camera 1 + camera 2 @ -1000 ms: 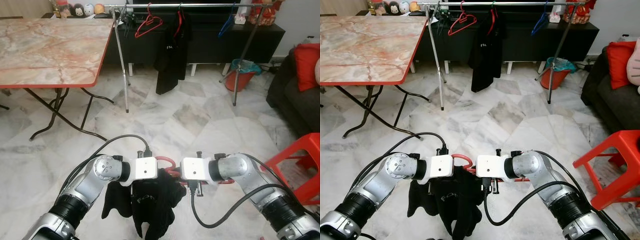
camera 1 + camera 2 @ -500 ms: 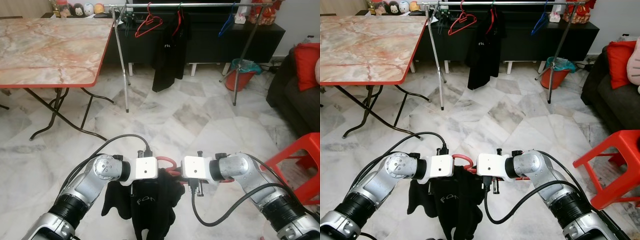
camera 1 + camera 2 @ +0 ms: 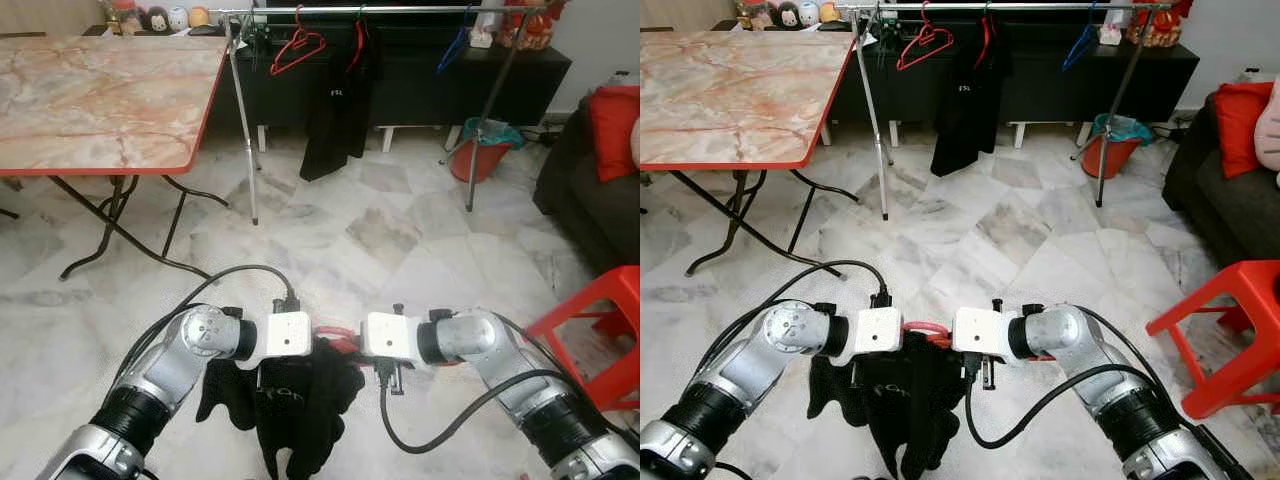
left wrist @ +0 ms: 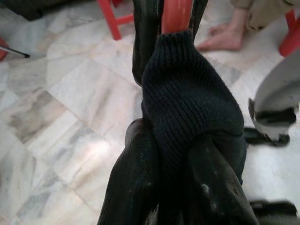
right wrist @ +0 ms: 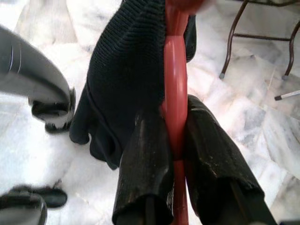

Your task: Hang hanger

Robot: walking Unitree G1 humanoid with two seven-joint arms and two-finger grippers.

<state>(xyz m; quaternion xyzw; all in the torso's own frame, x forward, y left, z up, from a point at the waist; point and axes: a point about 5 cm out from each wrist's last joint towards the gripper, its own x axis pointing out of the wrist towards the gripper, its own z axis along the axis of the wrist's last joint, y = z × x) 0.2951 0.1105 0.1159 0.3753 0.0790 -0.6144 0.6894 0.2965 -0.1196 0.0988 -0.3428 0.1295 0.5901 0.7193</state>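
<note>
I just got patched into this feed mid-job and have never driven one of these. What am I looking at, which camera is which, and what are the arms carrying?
This is a walking humanoid with two silver arms, each ending in a two-fingered tool. The two wide pictures come from its head camera, looking down and forward. The two close-ups come from cameras on its wrists.

Both tools are shut on a red hanger draped with a black garment. The left tool grips the hanger through the knit cloth. The right tool pinches the bare red bar.

Ahead, across the marble floor, stands the clothes rail with hangers and dark clothing on it. A marble-top table stands to the left, a red stool to the right.
</note>
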